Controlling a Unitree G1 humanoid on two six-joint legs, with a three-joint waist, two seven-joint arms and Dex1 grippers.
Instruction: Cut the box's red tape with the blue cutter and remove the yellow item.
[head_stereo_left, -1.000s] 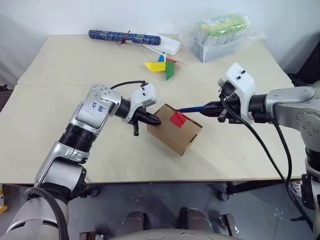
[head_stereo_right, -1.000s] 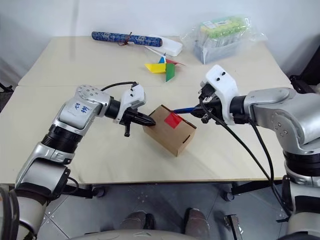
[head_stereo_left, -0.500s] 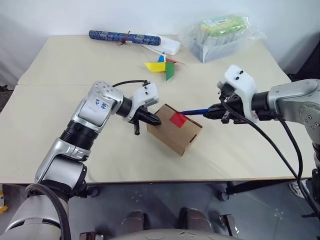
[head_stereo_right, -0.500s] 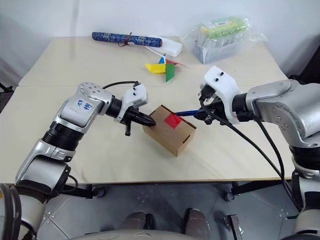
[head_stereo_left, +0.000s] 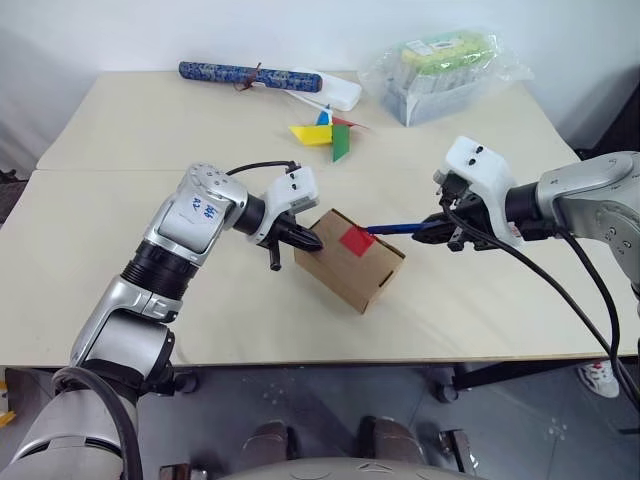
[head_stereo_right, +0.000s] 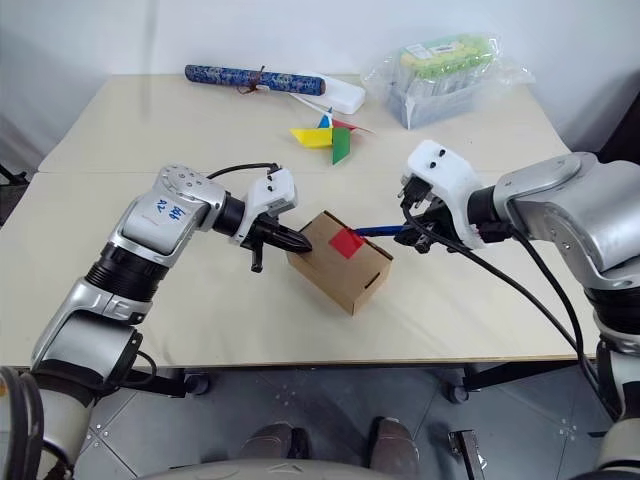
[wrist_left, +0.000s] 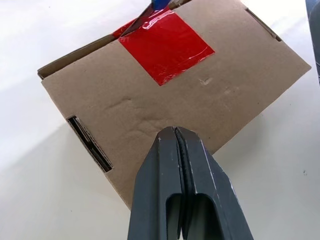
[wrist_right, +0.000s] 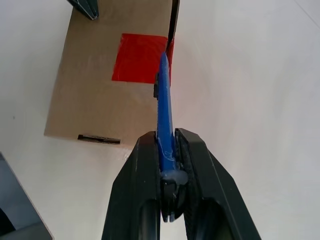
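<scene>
At the centre of the frame the box (head_stereo_left: 349, 259) was steadied by the closed left gripper (head_stereo_left: 305, 240) pressed against its left side. The cutter (head_stereo_left: 397, 227) was clamped in the right gripper (head_stereo_left: 437, 224), its tip set at the tape (head_stereo_left: 355, 238) edge, presumably to slice the flap seam.

Plain brown box (head_stereo_left: 350, 260) with glossy red tape (wrist_left: 165, 45), blue cutter (wrist_right: 164, 117), dark-blue patterned roll (head_stereo_left: 245, 73), pinwheel (head_stereo_left: 325, 133) in yellow, green, red, blue, on pale cream table (head_stereo_left: 130, 200).
</scene>
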